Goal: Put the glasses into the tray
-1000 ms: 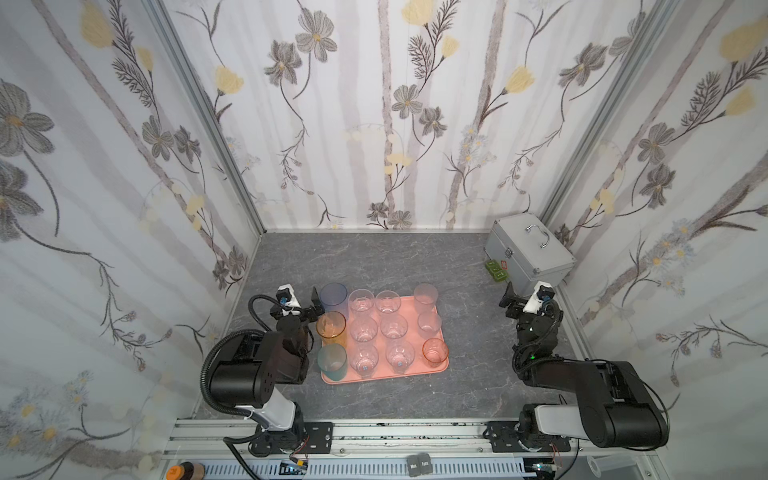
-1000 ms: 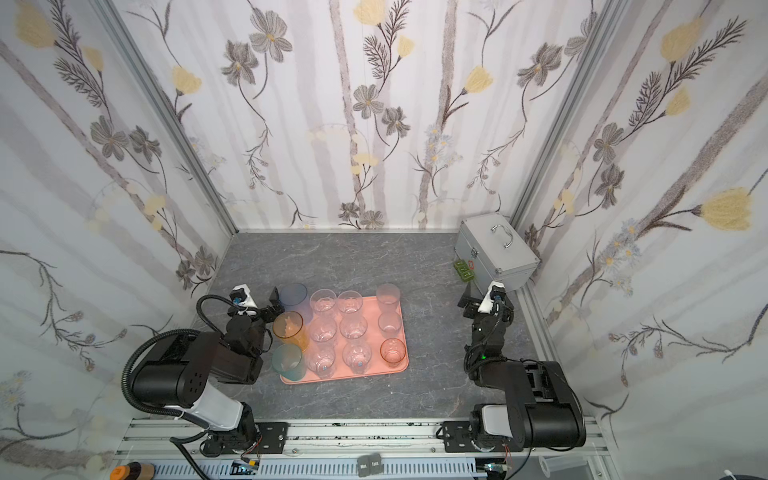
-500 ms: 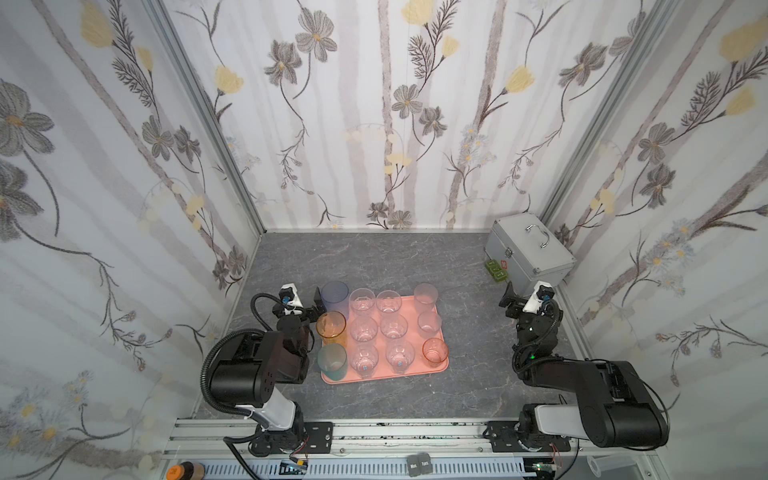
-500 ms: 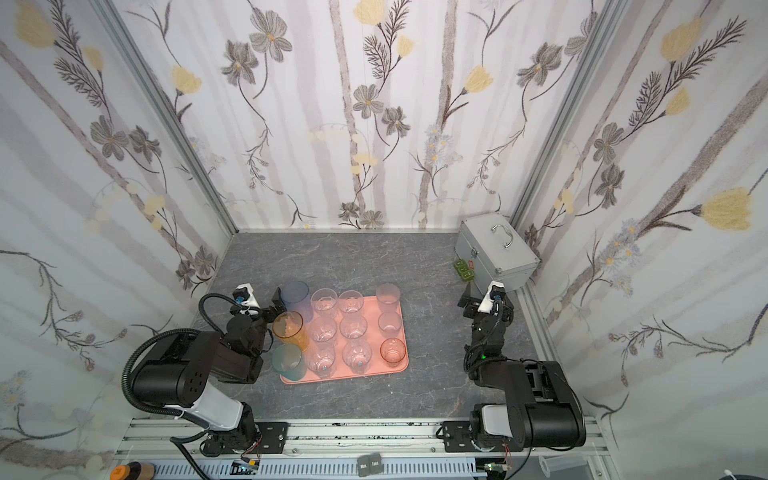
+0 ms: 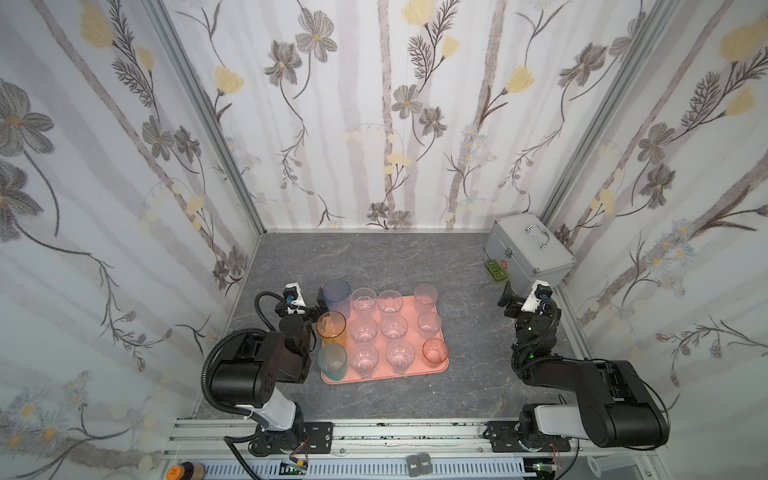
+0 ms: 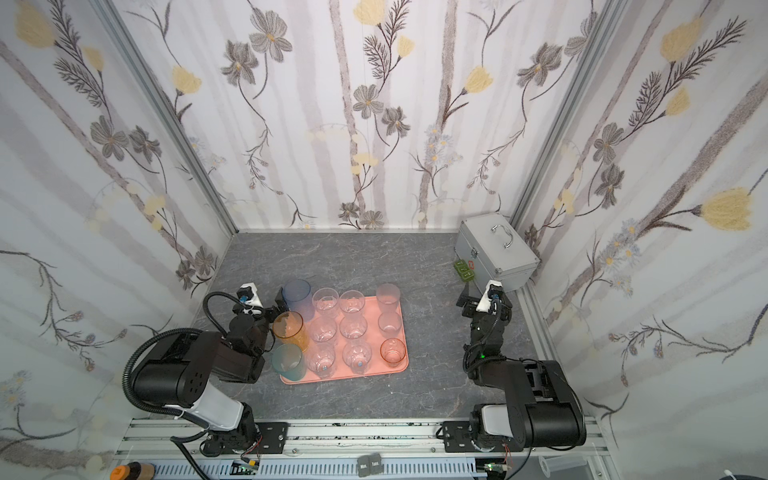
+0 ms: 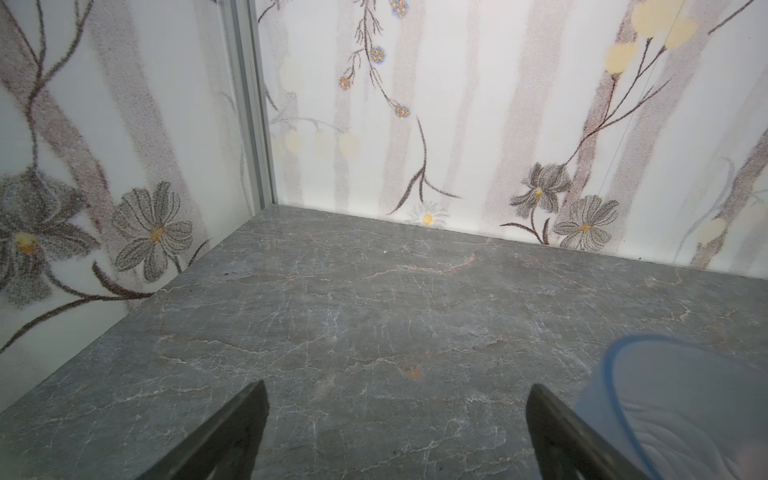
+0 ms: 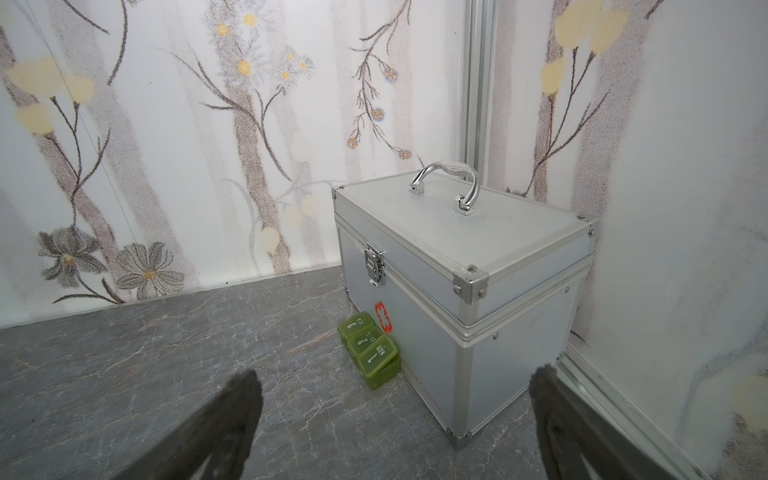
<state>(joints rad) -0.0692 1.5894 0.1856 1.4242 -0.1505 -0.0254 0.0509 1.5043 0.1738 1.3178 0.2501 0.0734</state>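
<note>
- You had all twelve see-through glasses, clear and tinted, standing upright in rows on the flat salmon-pink tray; none stood loose on the grey marbled worktop.
- Your left claw and right claw both gaped wide and empty, so the task looked finished.

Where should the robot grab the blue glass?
Probably best to grip the blue glass around its upright wall, coming from the left. The amber glass crowds its front and a clear glass its right, so no glass blocks the left side.
</note>
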